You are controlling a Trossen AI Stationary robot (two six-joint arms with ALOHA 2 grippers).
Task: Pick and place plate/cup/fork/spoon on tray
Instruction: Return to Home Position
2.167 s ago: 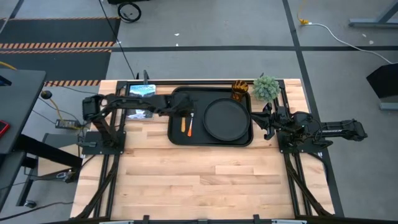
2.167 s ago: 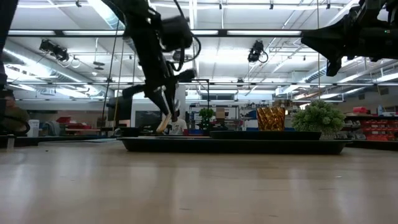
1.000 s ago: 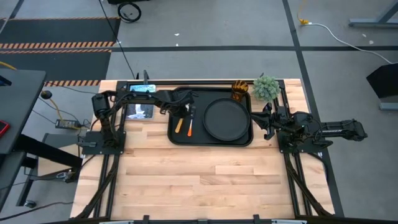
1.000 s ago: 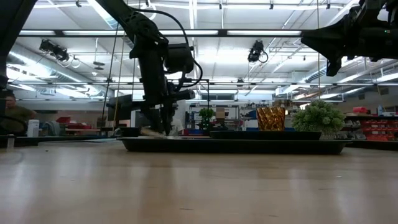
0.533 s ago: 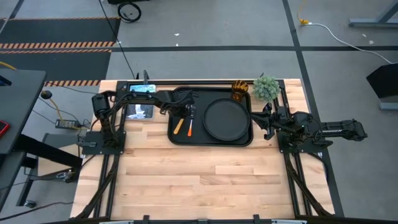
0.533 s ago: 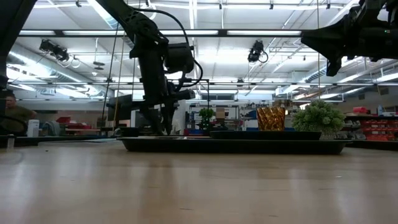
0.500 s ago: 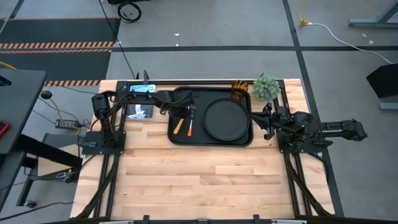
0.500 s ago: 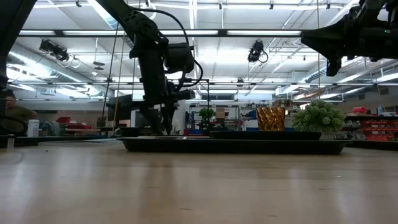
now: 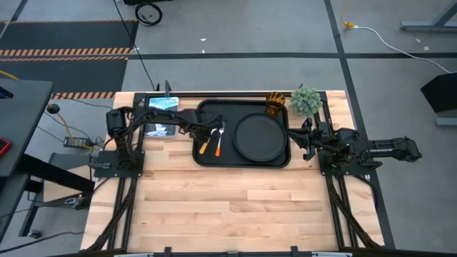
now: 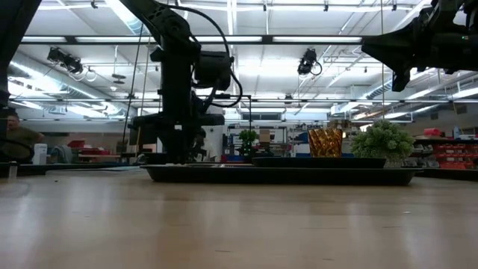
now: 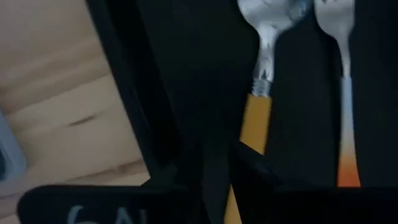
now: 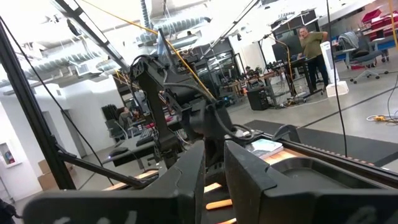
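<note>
The spoon lies slanted on the tray, beside the fork and left of the plate. The cup stands at the tray's far right corner. No writing is fully legible. The left gripper, half a second ago over the spoon, has pulled back toward the tray's left rim, fingers slightly parted and empty. The right gripper waits right of the tray, fingers nearly together.

Top cam is looking straight down on the whole bench; low cam is sitting at bench level, facing the room. Left wrist cam is hanging v. close over the tray, which both wide views are sharing.
</note>
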